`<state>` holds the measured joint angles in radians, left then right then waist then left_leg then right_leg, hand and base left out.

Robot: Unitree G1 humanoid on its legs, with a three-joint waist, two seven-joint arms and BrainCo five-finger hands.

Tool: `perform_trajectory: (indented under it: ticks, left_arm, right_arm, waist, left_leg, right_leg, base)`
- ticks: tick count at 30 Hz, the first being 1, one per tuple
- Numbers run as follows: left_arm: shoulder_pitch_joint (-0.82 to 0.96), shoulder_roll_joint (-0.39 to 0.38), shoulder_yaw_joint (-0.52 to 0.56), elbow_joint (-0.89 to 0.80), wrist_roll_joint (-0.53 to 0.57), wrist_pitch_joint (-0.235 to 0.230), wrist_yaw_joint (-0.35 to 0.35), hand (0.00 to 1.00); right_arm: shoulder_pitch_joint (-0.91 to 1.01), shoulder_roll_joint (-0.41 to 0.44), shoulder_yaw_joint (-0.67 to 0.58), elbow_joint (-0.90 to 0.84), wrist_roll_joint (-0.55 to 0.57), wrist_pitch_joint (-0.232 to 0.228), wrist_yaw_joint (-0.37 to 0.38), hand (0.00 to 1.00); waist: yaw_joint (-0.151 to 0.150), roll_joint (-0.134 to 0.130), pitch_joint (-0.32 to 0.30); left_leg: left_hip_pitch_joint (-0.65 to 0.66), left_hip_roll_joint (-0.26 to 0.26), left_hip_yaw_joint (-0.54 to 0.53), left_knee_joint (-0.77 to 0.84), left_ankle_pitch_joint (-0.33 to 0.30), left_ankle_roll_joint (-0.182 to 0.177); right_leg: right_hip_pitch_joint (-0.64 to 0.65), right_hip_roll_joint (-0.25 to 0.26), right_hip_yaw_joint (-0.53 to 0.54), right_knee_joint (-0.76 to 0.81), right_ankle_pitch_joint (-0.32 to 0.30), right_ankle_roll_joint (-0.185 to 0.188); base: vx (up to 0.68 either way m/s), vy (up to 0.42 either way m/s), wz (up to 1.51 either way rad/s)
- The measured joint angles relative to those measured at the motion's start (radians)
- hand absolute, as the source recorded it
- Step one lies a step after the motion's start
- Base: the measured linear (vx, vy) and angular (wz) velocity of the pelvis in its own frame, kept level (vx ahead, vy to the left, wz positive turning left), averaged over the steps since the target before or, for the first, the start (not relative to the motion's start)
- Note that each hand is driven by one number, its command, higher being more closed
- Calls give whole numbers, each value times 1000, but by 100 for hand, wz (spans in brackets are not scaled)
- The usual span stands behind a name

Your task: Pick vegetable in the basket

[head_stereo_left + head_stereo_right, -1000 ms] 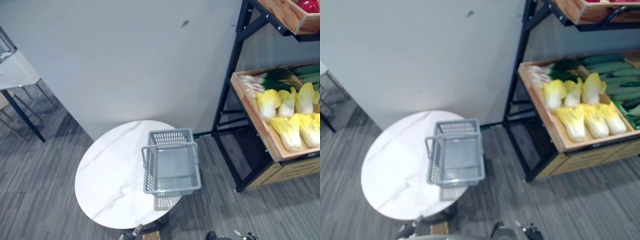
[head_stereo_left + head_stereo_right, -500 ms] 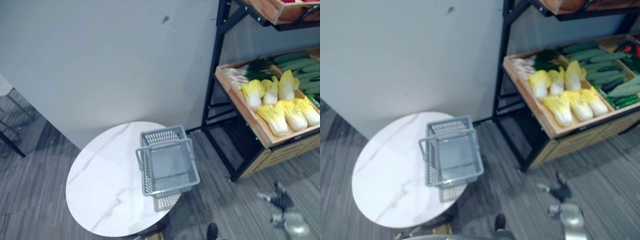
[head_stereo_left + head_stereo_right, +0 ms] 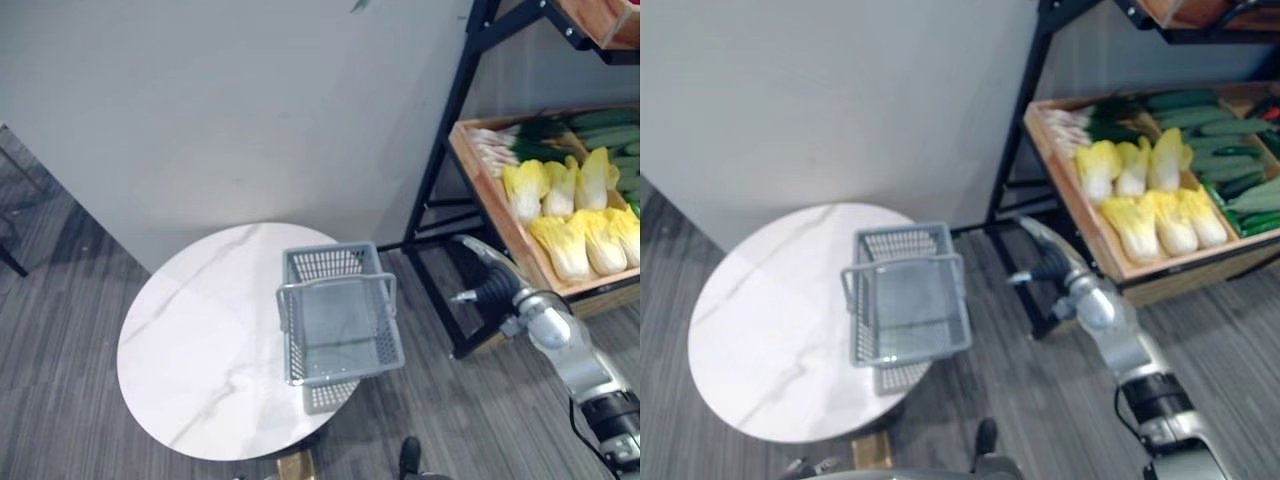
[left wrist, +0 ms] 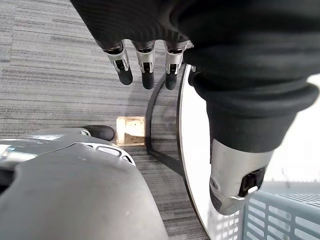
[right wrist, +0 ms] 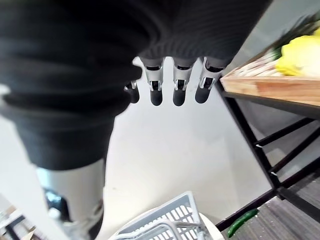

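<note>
Hovering between the basket (image 3: 345,373) at the table's (image 3: 200,340) right edge and the wooden crate's (image 3: 488,195) edge, the right hand (image 3: 482,264) has straight, empty fingers; the left hand (image 4: 145,67) too.

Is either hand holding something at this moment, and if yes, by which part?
Nothing is held. The right hand, out near the shelf, and the left hand, beside the table, are both open and empty.

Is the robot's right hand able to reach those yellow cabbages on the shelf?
Probably yes. The open right hand hangs just before the wooden tray, with nothing between it and the cabbages.
</note>
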<state>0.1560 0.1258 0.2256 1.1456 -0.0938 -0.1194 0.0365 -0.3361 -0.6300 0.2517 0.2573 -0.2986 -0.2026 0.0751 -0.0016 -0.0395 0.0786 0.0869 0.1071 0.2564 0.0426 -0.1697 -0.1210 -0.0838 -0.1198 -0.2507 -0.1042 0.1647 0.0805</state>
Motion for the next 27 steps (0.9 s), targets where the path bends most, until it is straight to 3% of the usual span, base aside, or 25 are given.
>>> perform_trajectory:
  ticks: [8,14,27]
  left_arm:
    - [-4,3,-3,-9,-1,0,4,0]
    - [-27,-3,-8,-15,-11,-1,18,0]
    - [-74,0,-24,-41,-22,-3,47,0]
  right_arm:
    - [-200,70,182,181,-7,5,1,0]
    - [-373,150,228,412,-8,46,0,0]
    - [-548,239,156,585,-18,98,-48,0]
  waist:
    - [34,-19,32]
    - [56,-3,100]
    - [91,-8,210]
  left_leg:
    - [-36,2,-31,23,-4,7]
    - [-74,-3,-52,49,-2,10]
    - [-171,-50,-89,69,20,43]
  right_leg:
    - [-11,-4,-21,-1,5,-2]
    - [-35,-11,-31,-1,20,-10]
    - [-107,-57,-43,-1,55,-7]
  base:
    - [-41,-18,9]
    - [-16,-9,6]
    - [-27,12,8]
